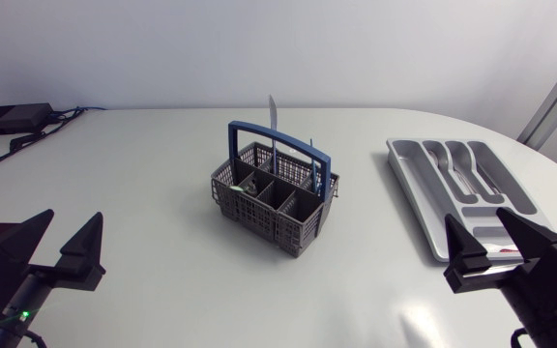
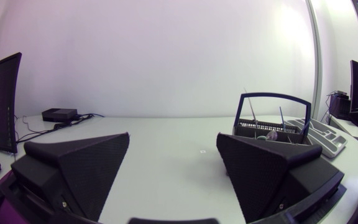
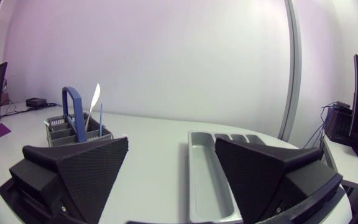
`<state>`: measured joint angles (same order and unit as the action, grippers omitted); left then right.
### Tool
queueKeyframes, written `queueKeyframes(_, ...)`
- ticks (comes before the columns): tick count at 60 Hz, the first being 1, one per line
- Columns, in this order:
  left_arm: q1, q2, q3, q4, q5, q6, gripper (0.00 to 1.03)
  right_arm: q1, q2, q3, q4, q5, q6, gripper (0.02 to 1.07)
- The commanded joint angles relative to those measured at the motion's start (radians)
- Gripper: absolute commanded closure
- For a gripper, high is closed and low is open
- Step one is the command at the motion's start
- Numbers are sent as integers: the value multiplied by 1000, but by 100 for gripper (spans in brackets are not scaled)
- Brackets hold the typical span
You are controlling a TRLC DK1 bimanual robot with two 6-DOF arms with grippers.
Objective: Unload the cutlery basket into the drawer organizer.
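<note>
A grey cutlery basket (image 1: pixel 274 201) with a blue handle (image 1: pixel 269 135) stands in the middle of the table. A knife blade (image 1: pixel 272 116) sticks up from it, and a blue-handled utensil (image 1: pixel 314 174) leans in its right side. The grey drawer organizer (image 1: pixel 424 208) lies at the right, holding some cutlery. My left gripper (image 1: pixel 58 242) rests open at the near left, far from the basket (image 2: pixel 271 129). My right gripper (image 1: pixel 496 242) rests open at the near right, over the organizer's near end (image 3: pixel 207 180). The basket (image 3: pixel 73 130) shows beyond its left finger.
A small black box (image 1: pixel 13 117) with cables lies at the far left corner of the table. White tabletop stretches between the basket and both grippers.
</note>
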<state>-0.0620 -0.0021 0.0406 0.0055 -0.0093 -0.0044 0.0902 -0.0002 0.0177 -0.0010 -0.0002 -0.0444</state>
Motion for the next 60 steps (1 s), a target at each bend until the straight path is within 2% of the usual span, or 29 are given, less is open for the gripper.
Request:
queueKeyframes(1, -2, -12, -39, -9, -8, -26, 4, -3, -6, -19, -5, -3, 15, 6)
queueKeyframes(31, -16, 7, 24, 62, -14, -34, 5, 0, -4, -12, 19, 20, 15, 6)
queueKeyframes(44, -24, 96, 73, 82, -14, -48, 5, 9, 26, 25, 33, 26, 15, 7)
queueKeyframes(60, -42, 337, 216, 100, -14, -101, 6, 22, 223, 108, 111, 46, 15, 7)
